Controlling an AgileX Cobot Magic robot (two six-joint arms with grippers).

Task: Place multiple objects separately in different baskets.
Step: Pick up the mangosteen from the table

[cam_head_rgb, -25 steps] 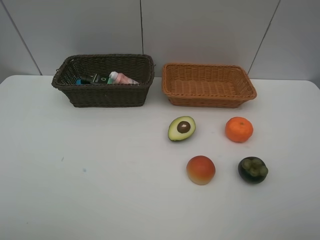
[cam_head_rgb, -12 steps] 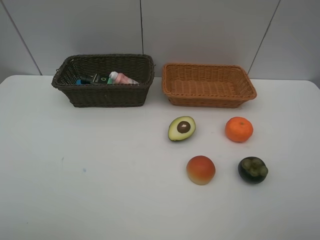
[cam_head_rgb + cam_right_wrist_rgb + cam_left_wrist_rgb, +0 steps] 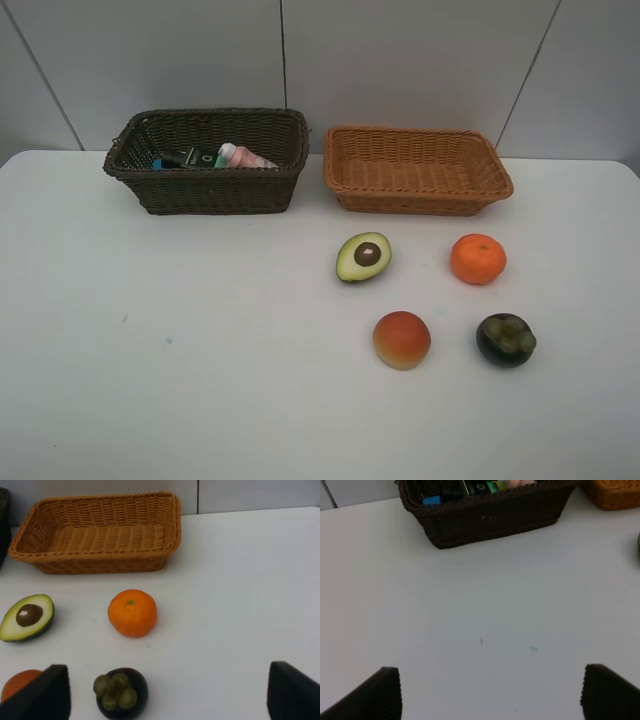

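Note:
The dark brown basket (image 3: 205, 190) holds a dark green pump bottle (image 3: 185, 157), a small pink bottle (image 3: 247, 157) and a blue eraser (image 3: 431, 500); I cannot make out the marker. The light orange-tan basket (image 3: 418, 200) is empty. In front of it on the table lie the avocado half (image 3: 363, 256), orange (image 3: 478, 259), peach (image 3: 402, 340) and mangosteen (image 3: 505, 340). My left gripper (image 3: 492, 700) is open and empty over bare table before the dark basket (image 3: 490, 520). My right gripper (image 3: 167, 697) is open and empty, high above the table.
The white table (image 3: 200, 350) ends at a grey panelled wall (image 3: 400, 60) right behind the baskets. Neither arm shows in the exterior high view.

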